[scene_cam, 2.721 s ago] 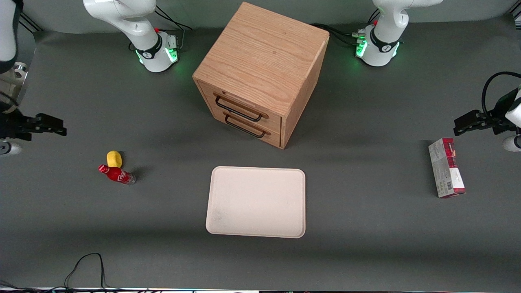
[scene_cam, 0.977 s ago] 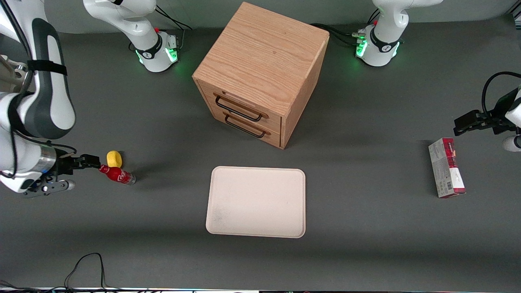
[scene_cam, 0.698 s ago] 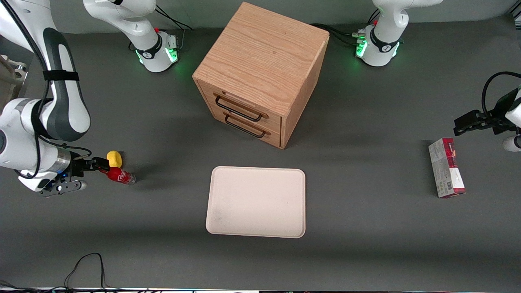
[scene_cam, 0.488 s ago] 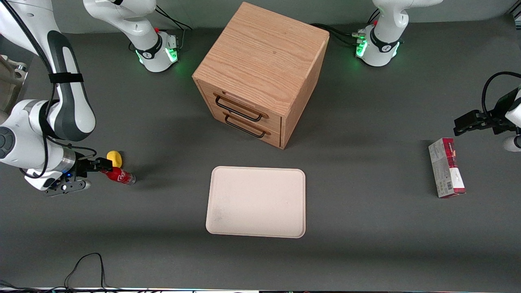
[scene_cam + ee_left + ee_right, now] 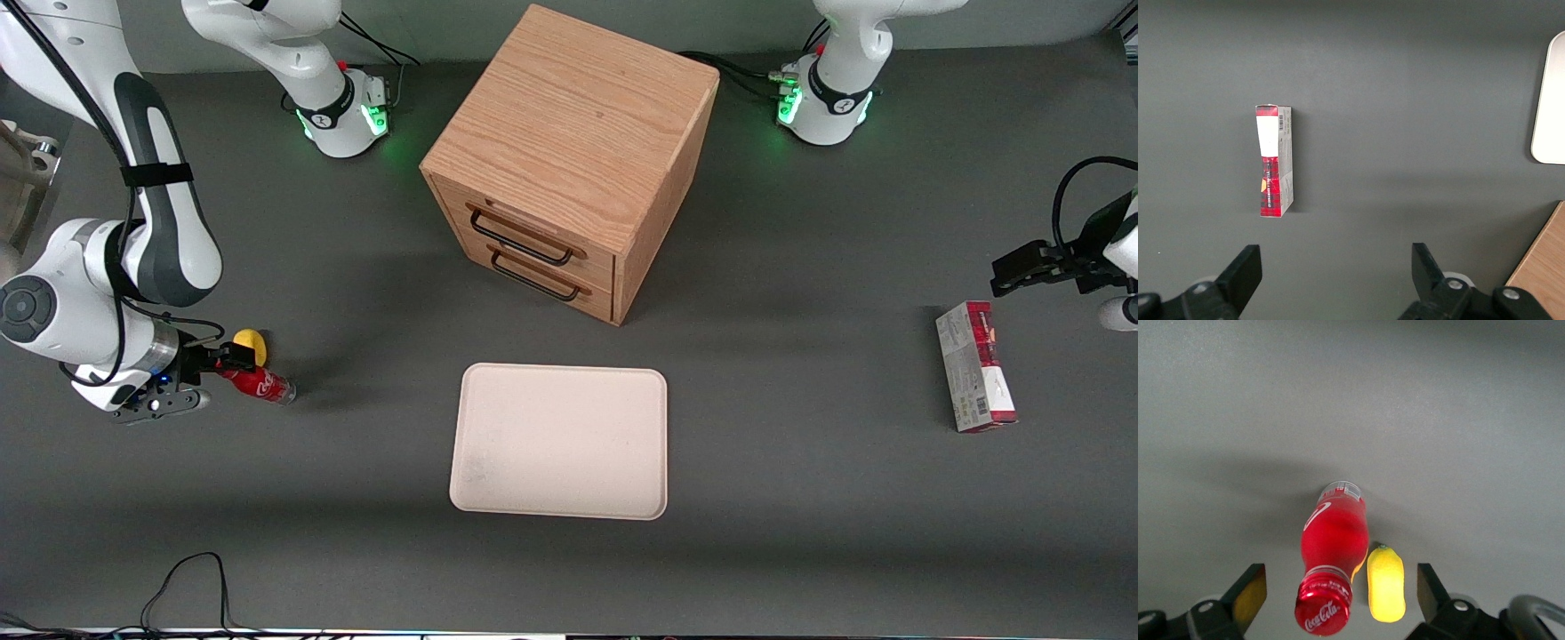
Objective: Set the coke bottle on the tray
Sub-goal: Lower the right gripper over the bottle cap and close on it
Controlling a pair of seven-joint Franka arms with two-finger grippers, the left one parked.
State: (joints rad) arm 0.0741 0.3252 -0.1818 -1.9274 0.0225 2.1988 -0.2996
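Observation:
The coke bottle [image 5: 266, 385] [image 5: 1333, 547] stands upright on the grey table, toward the working arm's end, with its red cap pointing at my gripper. My right gripper [image 5: 236, 360] [image 5: 1339, 592] hovers at the cap end, open. The cap sits between its two fingers [image 5: 1249, 592] without touching them. The cream-white tray [image 5: 558, 440] lies flat near the table's middle, apart from the bottle.
A small yellow rounded object [image 5: 252, 339] [image 5: 1385, 583] lies against the bottle, also between the open fingers. A wooden two-drawer cabinet [image 5: 569, 160] stands farther from the camera than the tray. A red-and-grey carton [image 5: 975, 378] [image 5: 1275, 161] lies toward the parked arm's end.
My right arm has swung in from the table's end and brought the gripper up to the bottle's cap. The bottle, the yellow object and the tray have not moved.

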